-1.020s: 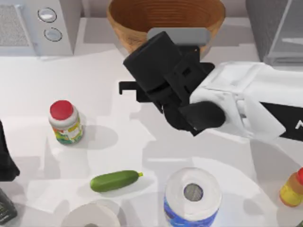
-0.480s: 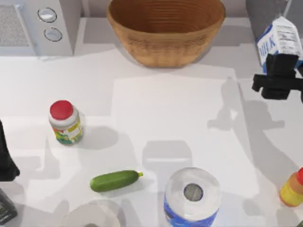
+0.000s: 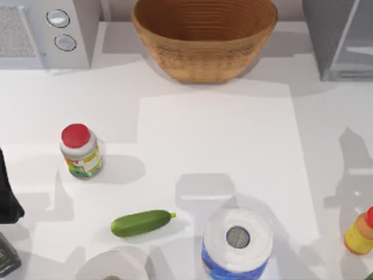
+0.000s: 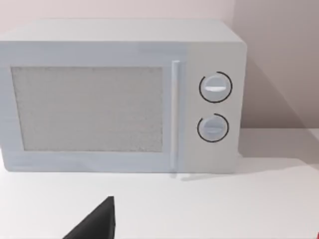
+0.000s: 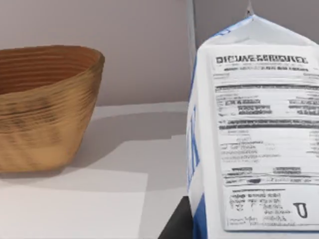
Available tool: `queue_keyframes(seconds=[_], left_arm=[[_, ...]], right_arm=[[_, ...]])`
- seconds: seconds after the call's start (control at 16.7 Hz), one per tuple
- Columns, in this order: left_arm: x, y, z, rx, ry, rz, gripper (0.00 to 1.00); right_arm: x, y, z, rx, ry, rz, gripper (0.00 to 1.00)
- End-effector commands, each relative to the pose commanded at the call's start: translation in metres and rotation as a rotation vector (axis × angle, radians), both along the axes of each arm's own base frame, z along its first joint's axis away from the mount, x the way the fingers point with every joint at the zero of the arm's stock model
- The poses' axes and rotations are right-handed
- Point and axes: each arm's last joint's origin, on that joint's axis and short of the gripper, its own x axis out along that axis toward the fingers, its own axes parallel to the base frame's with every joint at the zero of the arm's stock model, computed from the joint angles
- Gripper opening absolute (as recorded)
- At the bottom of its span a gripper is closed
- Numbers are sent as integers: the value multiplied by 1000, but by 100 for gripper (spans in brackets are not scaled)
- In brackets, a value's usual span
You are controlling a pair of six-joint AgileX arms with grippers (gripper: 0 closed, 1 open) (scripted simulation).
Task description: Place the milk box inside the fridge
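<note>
- Evidently the task is midway: the milk box point(image 5: 254, 139) is off the tabletop point(image 3: 215, 146) and not yet set down in the fridge point(image 3: 341, 41), so carrying it in and letting it go are left to do.
- Closest in the right wrist view, the carton stands upright with its white printed side panel toward the camera. A dark part of the right gripper point(image 5: 175, 225) sits against its lower edge.
- From that closeness, the right fingers read as clamped on the carton, though the contact itself is mostly hidden.
- At the near left edge of the top view, the left arm point(image 3: 7, 198) sits parked. The left gripper point(image 4: 97, 221) shows as a dark tip low in its wrist view, and whether it is open or closed cannot be told.
- Farther off, the wicker basket point(image 5: 45, 104) stands beside the carried carton and well apart from it, which suggests the right arm is held level and pointing toward the back of the tabletop.
- Farthest back, the microwave point(image 4: 124, 94) faces the left wrist camera at the far left. The fridge fills the far right corner, seen in part, and a grey surface rises just behind the carton's peak.
</note>
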Motion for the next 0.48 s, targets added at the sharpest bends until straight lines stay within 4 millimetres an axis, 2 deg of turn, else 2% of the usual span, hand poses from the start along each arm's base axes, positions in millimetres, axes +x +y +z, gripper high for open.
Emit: queue_keyframes(seconds=[0.24,0.48], left_arm=[[0,0,0,0,0,0,100],[0,0,0,0,0,0,100]], right_arm=[[-11,-16,-29,-76,-86,-53,0],[-14,-21,-37,-104,-120,-79,0]])
